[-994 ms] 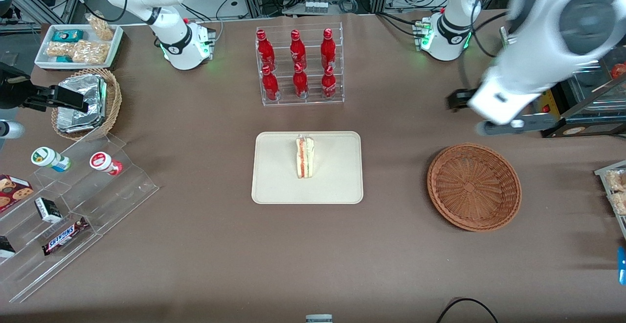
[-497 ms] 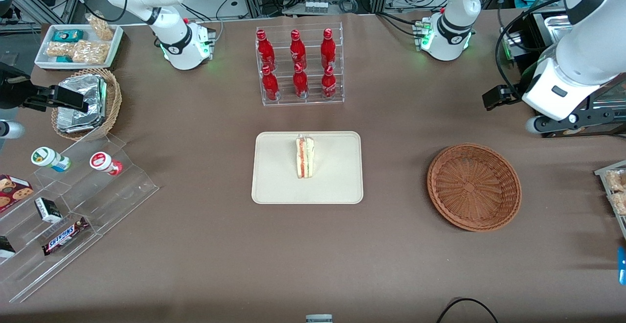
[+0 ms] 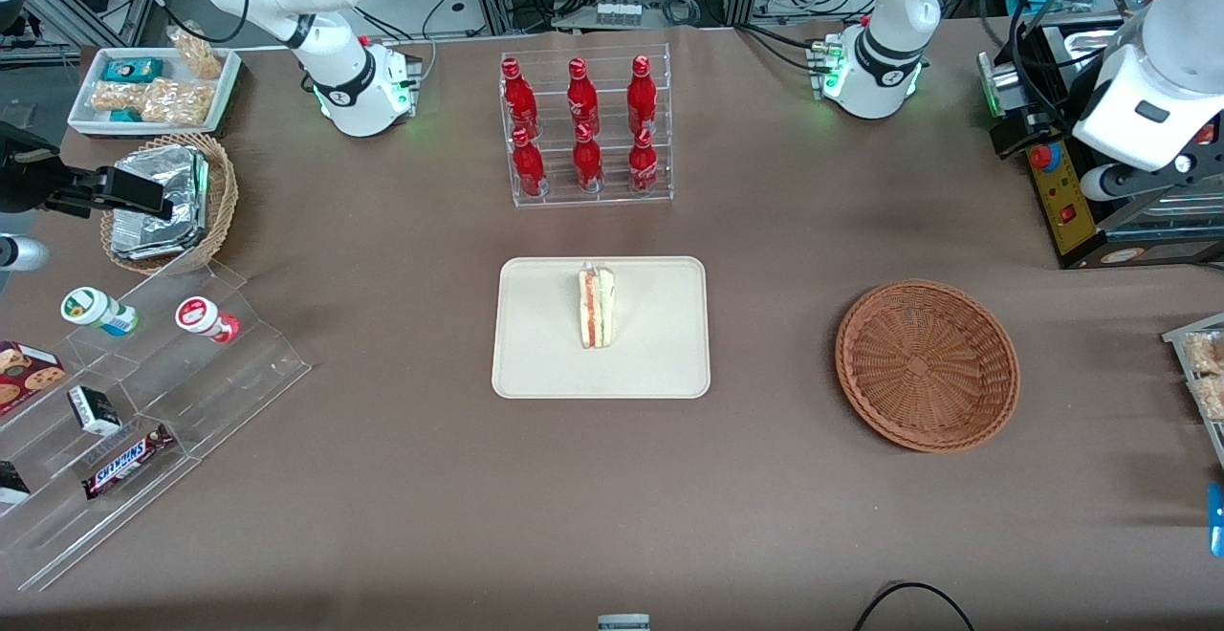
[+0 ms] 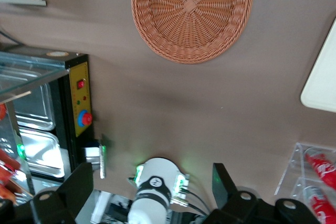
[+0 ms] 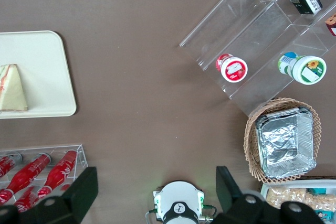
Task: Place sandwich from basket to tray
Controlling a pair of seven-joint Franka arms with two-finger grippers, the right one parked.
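One sandwich [image 3: 597,308] stands on edge near the middle of your tray [image 3: 545,354], with bare tray on every side of it, and wide open tablecloth [image 3: 765,478] separates the tray from the basket [image 3: 927,364] toward the working arm's end. Your gripper [image 4: 152,192] hangs high above the table's edge near the metal cabinet [image 3: 1128,220], well apart from the basket, fingers [image 4: 79,184] spread wide and holding nothing.
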